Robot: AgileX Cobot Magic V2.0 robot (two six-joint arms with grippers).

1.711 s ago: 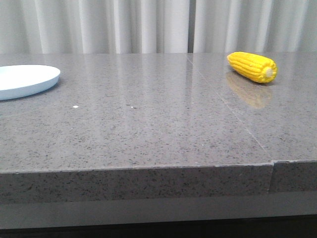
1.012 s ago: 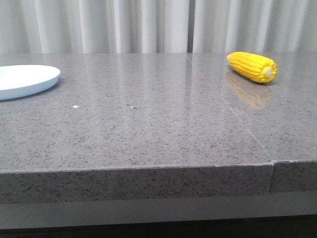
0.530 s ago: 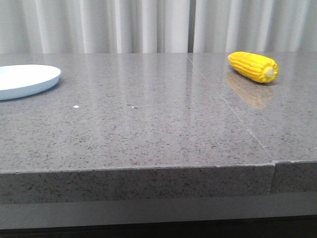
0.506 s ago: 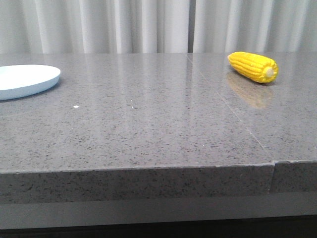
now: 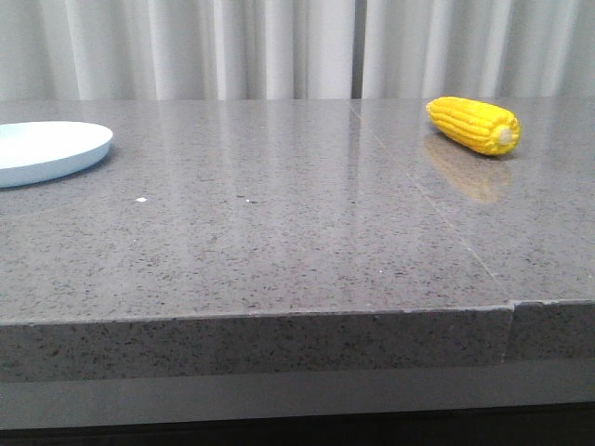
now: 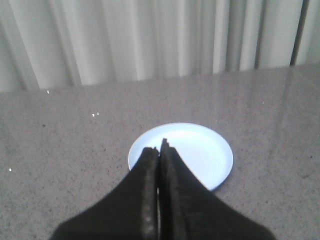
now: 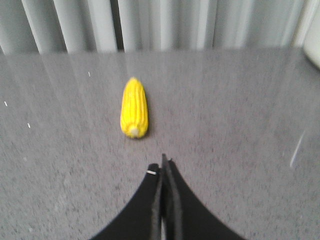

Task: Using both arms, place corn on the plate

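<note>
The corn (image 5: 474, 125) lies on its side on the grey speckled stone bench (image 5: 279, 242), far back on the right in the front view, its pale cut end turned toward the camera and the right, its tapered end pointing back and left. A faint yellow reflection of it shows on the polished surface just in front. The plate (image 5: 46, 150), pale blue-white and shallow, sits at the far left of the bench, partly cut off by the frame edge, well apart from the corn. White pleated curtains (image 5: 297, 46) hang behind the bench. Neither arm appears in the front view.

In the left wrist view the left claw (image 6: 161, 150) has its two dark fingers pressed together with nothing between them; its tips overlap the near edge of the plate (image 6: 210, 150) in the picture, though whether they touch it cannot be told.

In the right wrist view the right claw (image 7: 164, 167) is likewise pressed together and holds nothing. The corn (image 7: 135, 114) lies beyond its tips, apart from them, cut end nearest the claw.
</note>
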